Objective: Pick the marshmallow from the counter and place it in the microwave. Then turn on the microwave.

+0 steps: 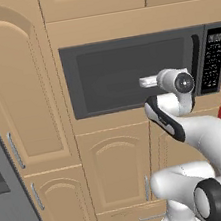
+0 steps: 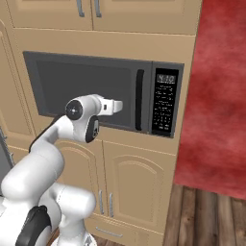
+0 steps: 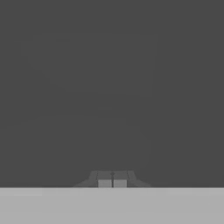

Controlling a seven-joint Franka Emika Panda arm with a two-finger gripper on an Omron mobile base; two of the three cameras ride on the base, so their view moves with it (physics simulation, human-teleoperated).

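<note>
The dark grey microwave (image 1: 126, 72) (image 2: 86, 86) is built into tan cabinets, and its windowed door is closed. A black vertical handle (image 1: 197, 63) (image 2: 139, 100) and a black button panel (image 1: 213, 60) (image 2: 165, 103) are at its right side. My gripper (image 1: 141, 83) (image 2: 120, 105) points at the lower right part of the door, just left of the handle. In the hand view the two fingertips (image 3: 105, 183) stand together, shut on nothing, close to the dark door surface (image 3: 109, 87). The marshmallow and the counter are out of view.
Tan cabinet doors (image 1: 116, 167) (image 2: 137, 187) lie below the microwave and a tall one (image 1: 24, 96) stands to its left. A grey appliance (image 1: 7, 210) is at the far left. A red wall (image 2: 221, 96) and wooden floor (image 2: 206, 221) lie to the right.
</note>
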